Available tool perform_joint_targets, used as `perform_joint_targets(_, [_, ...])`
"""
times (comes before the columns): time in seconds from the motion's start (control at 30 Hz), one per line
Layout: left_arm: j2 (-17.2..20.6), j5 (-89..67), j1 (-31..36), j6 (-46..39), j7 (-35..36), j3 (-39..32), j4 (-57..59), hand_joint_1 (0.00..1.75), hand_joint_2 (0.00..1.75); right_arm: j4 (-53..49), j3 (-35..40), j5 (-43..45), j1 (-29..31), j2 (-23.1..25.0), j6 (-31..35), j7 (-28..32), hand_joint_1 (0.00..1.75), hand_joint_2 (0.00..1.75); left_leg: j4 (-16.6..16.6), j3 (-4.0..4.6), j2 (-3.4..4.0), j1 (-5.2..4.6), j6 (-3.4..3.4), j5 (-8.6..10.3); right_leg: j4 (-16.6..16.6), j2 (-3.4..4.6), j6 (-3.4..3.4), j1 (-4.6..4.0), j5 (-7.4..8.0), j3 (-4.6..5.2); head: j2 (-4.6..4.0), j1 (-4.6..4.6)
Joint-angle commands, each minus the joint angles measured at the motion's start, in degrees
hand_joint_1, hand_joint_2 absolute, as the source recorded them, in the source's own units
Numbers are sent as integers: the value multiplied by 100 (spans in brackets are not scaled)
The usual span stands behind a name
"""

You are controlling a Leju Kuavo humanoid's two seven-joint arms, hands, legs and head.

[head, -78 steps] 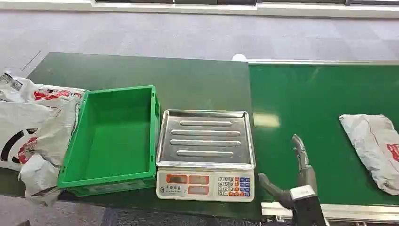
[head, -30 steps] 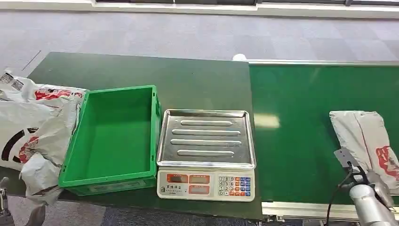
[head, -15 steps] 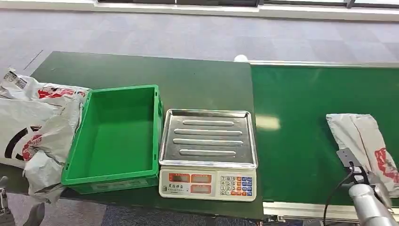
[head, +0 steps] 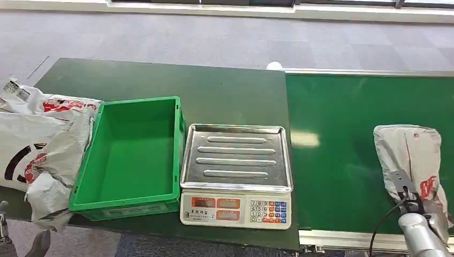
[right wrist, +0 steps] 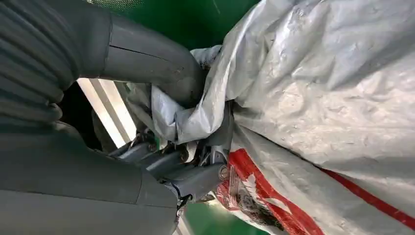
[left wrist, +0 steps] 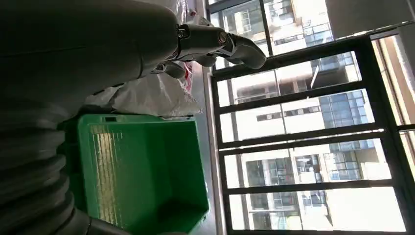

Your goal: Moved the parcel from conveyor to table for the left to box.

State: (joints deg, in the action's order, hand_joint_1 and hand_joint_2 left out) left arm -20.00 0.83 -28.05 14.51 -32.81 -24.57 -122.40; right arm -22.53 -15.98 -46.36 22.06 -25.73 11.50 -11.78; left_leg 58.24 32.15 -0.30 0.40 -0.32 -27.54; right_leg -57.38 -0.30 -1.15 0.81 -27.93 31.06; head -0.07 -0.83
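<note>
A grey plastic parcel [head: 408,152] with red print lies on the green conveyor belt [head: 342,118] at the right. My right hand [head: 418,205] is at its near end and grips it. In the right wrist view the thumb [right wrist: 147,63] and the dark fingers [right wrist: 195,171] pinch a bunched fold of the parcel [right wrist: 318,98]. The empty green box [head: 128,155] stands on the dark table [head: 160,80] at the left. My left hand [left wrist: 210,41] hangs beside the green box [left wrist: 147,171] with its fingers apart and nothing in them.
A scale [head: 235,171] with a steel tray stands between the box and the belt. Several grey and white parcels [head: 37,139] are piled left of the box, over the table's edge. Grey floor lies beyond the table.
My right hand has moved from beside the scale to the parcel and taken hold of its near end. The parcel has turned and bunched up, its far end shifted left.
</note>
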Motion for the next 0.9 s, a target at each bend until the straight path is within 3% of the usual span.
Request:
perform_joint_targets(0.03, [0, 2, 92, 61, -54, -271, 275, 0, 175, 343, -161, 129, 12, 317, 47, 81, 175, 175, -21, -3, 9, 3, -2, 12, 22, 8, 8, -4, 15, -1, 0, 0])
perform_joint_targets(0.13, [0, 11, 110, 67, -70, -298, 275, 0, 175, 210, -199, 348, 92, 391, 220, 499, 175, 175, -18, -2, 11, 4, -1, 10, 19, 10, 8, -2, 14, 0, 0, 2])
perform_joint_targets(0.2, [0, 16, 135, 81, -86, -326, 241, 0, 175, -284, -467, 1133, 205, 635, 308, 1618, 175, 175, -10, 0, 20, 4, -1, 4, 11, 18, 6, 0, 11, 2, 0, 2])
perform_joint_targets(0.27, [0, 18, 165, 92, -94, -352, 224, 0, 175, -1261, -407, 1931, 138, 891, 186, 2377, 175, 175, -12, 7, 44, 1, -3, 5, 6, 43, 8, 2, 17, 14, 0, 2])
perform_joint_targets(0.3, [0, 18, 189, 112, -126, -346, 237, 0, 175, -2305, -134, 2543, -77, 1054, 114, 2597, 175, 175, -7, 29, 47, -2, -2, -1, -2, 46, 6, 6, 12, 11, 0, 2])
perform_joint_targets(0.37, [0, -6, 207, 116, -160, -325, 250, 0, 175, -3097, 195, 2889, -221, 1130, 169, 2427, 175, 175, -12, 65, 72, -5, -6, 6, -5, 73, 11, 8, 24, 44, 0, 2])
perform_joint_targets(0.4, [0, -60, 208, 108, -255, -252, 245, 0, 175, -4033, 611, 3021, -421, 1168, 610, 2940, 175, 175, -19, 73, 85, -7, -9, 10, -4, 89, 16, 9, 31, 57, 0, 2])
perform_joint_targets(0.43, [0, -120, 194, 18, -291, -159, 240, 0, 175, -4672, 986, 3094, -524, 1186, 803, 2583, 175, 175, -16, 71, 74, -5, -8, 9, -5, 78, 14, 7, 25, 52, 0, 2])
perform_joint_targets(0.53, [0, -283, 128, -263, -431, 176, 226, 0, 175, -6055, 2035, 2991, -584, 1482, 1492, 2697, 175, 175, -12, 34, 68, -6, -14, 16, -15, 70, 18, 9, 21, 71, 0, 2])
perform_joint_targets(0.67, [43, -322, 79, -200, -480, 288, 272, 0, 175, -6430, 2622, 2839, -481, 1497, 1684, 2617, 175, 175, -15, 25, 70, -3, -20, 22, -21, 81, 17, 4, 22, 62, 0, 2])
perform_joint_targets(0.73, [86, -284, 71, -135, -502, 278, 336, 0, 175, -6597, 2807, 3001, -520, 1447, 1402, 2653, 175, 175, -17, 27, 59, -4, -24, 25, -22, 70, 18, 5, 20, 66, 0, 0])
perform_joint_targets(0.77, [102, -284, 103, -22, -528, 302, 401, 0, 175, -6677, 3245, 3034, -494, 1381, 595, 2384, 175, 175, -13, 28, 43, -4, -23, 25, -22, 53, 16, 5, 14, 62, 0, 0])
perform_joint_targets(0.83, [87, -331, 166, -45, -547, 324, 464, 0, 175, -6705, 3378, 2829, -496, 1581, 628, 2266, 175, 175, -29, 27, 40, 0, -24, 36, -7, 47, 22, 4, 23, 61, 0, 2])
perform_joint_targets(0.9, [158, -467, 261, -87, -584, 566, 541, 0, 175, -6572, 4181, 2833, -254, 1635, -439, 1893, 175, 175, -21, 24, 44, 2, -25, 28, -14, 50, 19, 3, 20, 53, 0, 2])
